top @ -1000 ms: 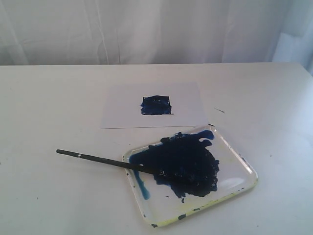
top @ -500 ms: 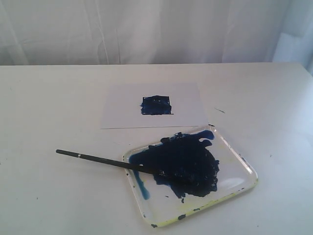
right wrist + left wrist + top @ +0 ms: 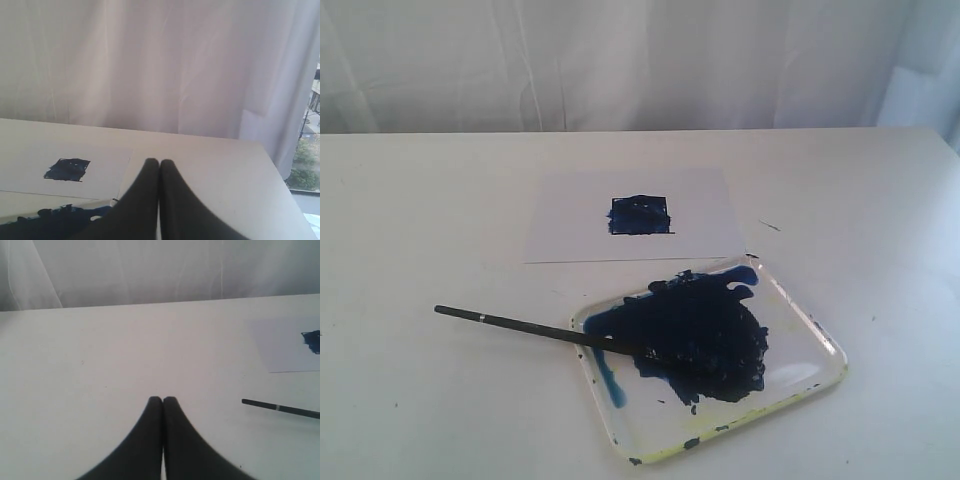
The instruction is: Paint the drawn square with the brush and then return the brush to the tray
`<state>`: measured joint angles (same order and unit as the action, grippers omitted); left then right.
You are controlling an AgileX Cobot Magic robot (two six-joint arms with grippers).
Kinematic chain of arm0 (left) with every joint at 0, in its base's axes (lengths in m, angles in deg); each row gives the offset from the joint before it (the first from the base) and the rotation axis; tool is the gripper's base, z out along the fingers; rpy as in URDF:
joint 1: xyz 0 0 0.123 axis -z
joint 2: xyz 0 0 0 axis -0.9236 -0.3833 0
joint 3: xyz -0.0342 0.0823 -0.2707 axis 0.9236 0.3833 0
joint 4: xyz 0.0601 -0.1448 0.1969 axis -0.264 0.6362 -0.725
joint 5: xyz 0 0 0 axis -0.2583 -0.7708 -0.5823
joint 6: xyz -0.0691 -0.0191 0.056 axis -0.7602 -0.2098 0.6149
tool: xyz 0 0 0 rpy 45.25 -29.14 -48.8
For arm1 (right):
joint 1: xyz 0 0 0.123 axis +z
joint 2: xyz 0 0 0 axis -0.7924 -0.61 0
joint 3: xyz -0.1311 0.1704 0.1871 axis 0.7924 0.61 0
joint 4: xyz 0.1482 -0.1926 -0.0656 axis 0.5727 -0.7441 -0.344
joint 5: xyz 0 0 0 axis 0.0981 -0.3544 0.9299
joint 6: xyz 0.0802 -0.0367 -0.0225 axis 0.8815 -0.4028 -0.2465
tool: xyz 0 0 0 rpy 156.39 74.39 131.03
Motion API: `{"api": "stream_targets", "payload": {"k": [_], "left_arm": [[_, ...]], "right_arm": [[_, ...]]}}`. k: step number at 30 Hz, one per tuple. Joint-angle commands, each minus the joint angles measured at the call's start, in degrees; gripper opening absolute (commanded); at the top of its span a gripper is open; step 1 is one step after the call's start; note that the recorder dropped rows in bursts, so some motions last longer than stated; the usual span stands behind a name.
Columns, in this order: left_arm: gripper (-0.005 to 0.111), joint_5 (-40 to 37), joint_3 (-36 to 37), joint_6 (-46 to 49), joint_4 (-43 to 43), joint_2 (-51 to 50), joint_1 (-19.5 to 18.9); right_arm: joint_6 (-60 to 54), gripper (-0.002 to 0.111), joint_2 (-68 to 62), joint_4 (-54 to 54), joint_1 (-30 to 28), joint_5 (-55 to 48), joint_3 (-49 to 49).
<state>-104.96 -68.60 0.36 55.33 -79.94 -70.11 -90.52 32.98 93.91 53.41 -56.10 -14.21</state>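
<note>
The drawn square on the white paper sheet is filled with dark blue paint; it also shows in the right wrist view as the square. The black brush lies with its tip in the blue blob of the clear tray and its handle sticking out over the table to the left. The brush handle appears in the left wrist view. Neither gripper shows in the exterior view. My left gripper is shut and empty, well away from the brush. My right gripper is shut and empty too.
The white table runs to a far edge against a white curtain. A small dark mark lies right of the paper. A window shows beyond the table's right end in the right wrist view.
</note>
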Motion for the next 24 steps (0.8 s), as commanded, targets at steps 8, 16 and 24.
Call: {"api": "stream_targets", "payload": {"k": [8, 16, 24], "left_arm": [[0.0, 29.65, 23.25, -2.85, 0.83, 0.37, 0.06], [0.0, 32.78, 30.5, -2.17, 0.59, 0.37, -0.05], [0.0, 27.95, 30.5, -2.41, 0.73, 0.37, -0.05]], "right_arm": [[0.24, 0.0, 0.27, -0.13, 0.12, 19.4, 14.86], [-3.41, 0.0, 0.27, -0.37, 0.12, 24.95, 22.34], [-2.21, 0.0, 0.27, -0.72, 0.12, 18.78, 22.34]]}}
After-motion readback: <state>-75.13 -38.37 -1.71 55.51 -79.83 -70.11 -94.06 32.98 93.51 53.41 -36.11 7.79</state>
